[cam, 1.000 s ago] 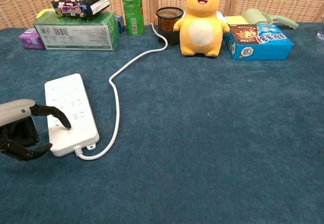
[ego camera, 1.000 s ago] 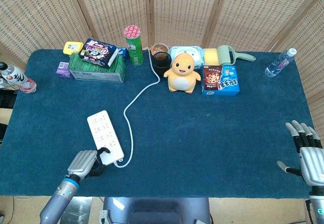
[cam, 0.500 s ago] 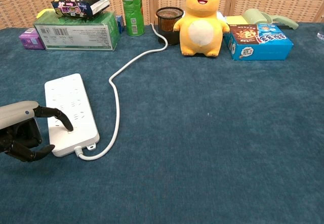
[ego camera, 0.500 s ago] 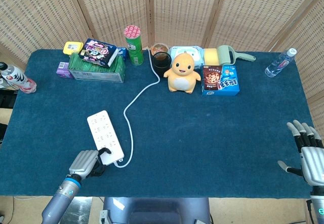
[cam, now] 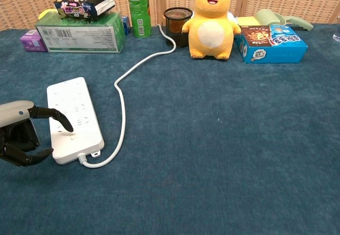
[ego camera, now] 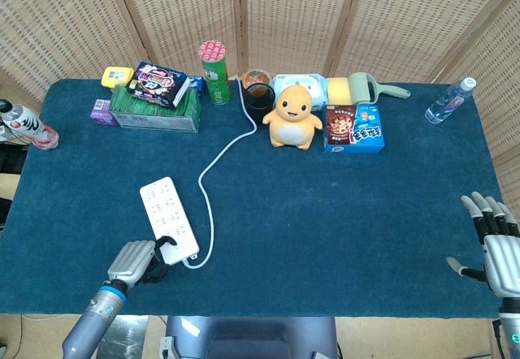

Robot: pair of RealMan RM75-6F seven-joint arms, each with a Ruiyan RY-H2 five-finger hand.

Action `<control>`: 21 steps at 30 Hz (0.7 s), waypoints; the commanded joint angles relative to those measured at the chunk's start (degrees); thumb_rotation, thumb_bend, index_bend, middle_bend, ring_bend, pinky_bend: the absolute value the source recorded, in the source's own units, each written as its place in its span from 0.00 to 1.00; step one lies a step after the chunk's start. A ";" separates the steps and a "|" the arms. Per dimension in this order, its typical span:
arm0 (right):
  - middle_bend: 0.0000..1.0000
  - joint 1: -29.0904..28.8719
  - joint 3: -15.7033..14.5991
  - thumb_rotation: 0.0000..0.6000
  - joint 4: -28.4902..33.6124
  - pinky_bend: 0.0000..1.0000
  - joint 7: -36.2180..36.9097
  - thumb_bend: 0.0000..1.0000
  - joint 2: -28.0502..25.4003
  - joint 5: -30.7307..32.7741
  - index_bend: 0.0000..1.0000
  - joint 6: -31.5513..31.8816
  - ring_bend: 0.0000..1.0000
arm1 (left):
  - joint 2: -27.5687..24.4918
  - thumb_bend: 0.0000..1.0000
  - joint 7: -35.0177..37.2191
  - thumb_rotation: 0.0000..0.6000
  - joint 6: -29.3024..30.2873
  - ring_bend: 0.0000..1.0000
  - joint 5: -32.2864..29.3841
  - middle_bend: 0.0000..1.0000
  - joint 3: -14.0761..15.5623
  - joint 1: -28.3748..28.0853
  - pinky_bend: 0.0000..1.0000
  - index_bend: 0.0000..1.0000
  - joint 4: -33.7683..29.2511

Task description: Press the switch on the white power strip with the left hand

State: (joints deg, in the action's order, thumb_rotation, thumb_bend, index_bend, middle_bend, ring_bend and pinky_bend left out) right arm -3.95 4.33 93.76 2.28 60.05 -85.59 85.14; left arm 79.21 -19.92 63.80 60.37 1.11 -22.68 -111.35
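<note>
The white power strip [ego camera: 169, 219] lies at the near left of the blue table, its cable [cam: 123, 81] curling back toward the cup. My left hand [cam: 20, 134] sits beside the strip's near left end [cam: 74, 119]. One dark finger [cam: 58, 118] reaches out over the strip's near end while the others are curled in. Its tip is at the strip's surface; I cannot tell whether it presses. In the head view the left hand [ego camera: 136, 261] is at the table's front edge. My right hand [ego camera: 496, 241] hovers at the far right edge, fingers spread, holding nothing.
Along the back stand a green box [ego camera: 154, 109] with a snack bag on top, a green can [ego camera: 214, 72], a dark cup [ego camera: 259, 92], a yellow plush toy [ego camera: 292, 116] and a blue box [ego camera: 354, 127]. Bottles lie at the left edge [ego camera: 28, 124] and at the back right [ego camera: 448, 101].
My left hand has barely moved, with the outstretched fingertip staying over the strip's near end. The right hand has stayed in place.
</note>
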 commanded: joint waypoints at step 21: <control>0.01 0.26 -0.51 1.00 1.09 0.00 -1.62 0.00 0.17 -0.77 0.03 0.41 0.00 | -15.82 0.06 16.16 1.00 23.85 0.00 25.42 0.00 5.39 15.41 0.22 0.00 9.03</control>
